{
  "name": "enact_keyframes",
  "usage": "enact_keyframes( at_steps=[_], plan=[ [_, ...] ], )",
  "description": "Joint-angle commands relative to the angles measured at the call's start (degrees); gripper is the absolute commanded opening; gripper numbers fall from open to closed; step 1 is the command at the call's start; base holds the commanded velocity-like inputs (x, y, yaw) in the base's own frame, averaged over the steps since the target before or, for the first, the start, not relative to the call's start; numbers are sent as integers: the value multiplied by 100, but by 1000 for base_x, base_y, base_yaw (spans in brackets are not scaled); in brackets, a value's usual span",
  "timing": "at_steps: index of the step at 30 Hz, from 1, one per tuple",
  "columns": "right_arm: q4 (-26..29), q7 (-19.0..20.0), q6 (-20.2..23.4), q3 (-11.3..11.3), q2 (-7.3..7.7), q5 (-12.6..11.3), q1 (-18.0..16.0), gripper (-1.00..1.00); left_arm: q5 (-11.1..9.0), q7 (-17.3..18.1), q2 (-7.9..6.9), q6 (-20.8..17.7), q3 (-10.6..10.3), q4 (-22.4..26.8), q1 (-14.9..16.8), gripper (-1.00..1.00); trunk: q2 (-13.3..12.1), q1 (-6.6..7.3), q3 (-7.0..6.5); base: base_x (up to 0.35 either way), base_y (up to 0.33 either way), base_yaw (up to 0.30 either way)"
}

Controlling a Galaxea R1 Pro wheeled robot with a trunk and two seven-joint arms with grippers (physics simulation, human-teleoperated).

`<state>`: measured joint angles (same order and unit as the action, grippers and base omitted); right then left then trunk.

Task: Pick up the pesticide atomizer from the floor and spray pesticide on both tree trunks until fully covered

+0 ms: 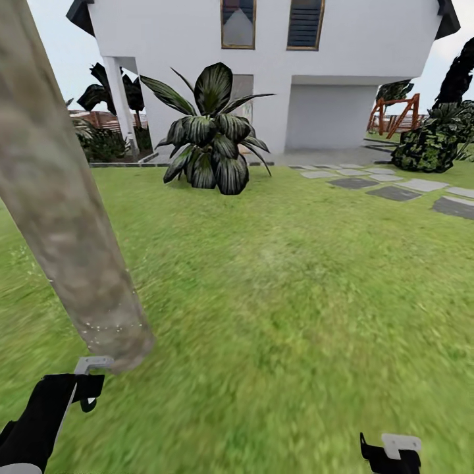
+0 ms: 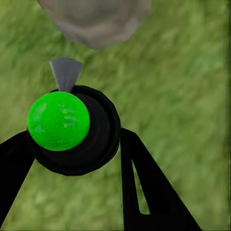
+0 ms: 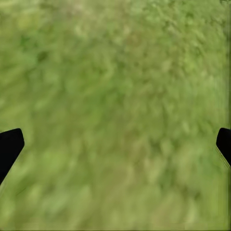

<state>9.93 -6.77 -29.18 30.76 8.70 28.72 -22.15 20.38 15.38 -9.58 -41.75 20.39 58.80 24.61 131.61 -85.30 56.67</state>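
Atomizer [image 2: 72,126] grasped in left pincer [image 2: 77,159], nozzle at trunk [image 1: 62,197] base; right pincer [image 3: 115,144] released; coverage apparently just begun.

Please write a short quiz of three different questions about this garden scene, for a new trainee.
1. True or false: the left gripper holds the pesticide atomizer.
2. Which is nearest the atomizer's nozzle? A) the tree trunk B) the leafy plant C) the stepping stones
3. Fill in: the right gripper is open over bare ____.

Key: 1 true; 2 A; 3 grass.
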Motion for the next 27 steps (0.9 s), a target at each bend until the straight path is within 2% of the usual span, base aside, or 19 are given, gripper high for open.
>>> enact_keyframes(
  at_steps=[1, 23, 24, 25, 26, 27],
  plan=[
    [0, 0, 0, 0, 0, 1, 0, 100, 1, 0, 0, 1, 0, 0, 0, -100, 0, 0, 0, 145, -186, 157],
    [0, 0, 4, 0, -9, 2, 0, 100, -34, 18, 6, 5, 11, -2, 0, -100, 0, 0, 0, 6, -6, 273],
    [0, 0, 6, 0, -9, 2, 0, 100, -37, 52, 177, 26, -21, -12, 6, -100, 0, 0, 0, 0, 0, 277],
    [0, 0, 6, 0, -9, 2, 0, 100, -36, 64, 282, 44, -23, -11, 14, -100, 0, 0, 0, 0, 0, 277],
    [0, 0, 8, 0, -9, 2, 0, 100, -35, 76, 352, 51, -25, -14, 34, -100, 0, 0, 0, 0, 0, 277],
    [0, 3, 6, 0, -9, 2, 0, 100, -35, 94, 361, 42, -28, -14, 62, -100, 0, 0, 0, 0, 0, 269]
  ],
)
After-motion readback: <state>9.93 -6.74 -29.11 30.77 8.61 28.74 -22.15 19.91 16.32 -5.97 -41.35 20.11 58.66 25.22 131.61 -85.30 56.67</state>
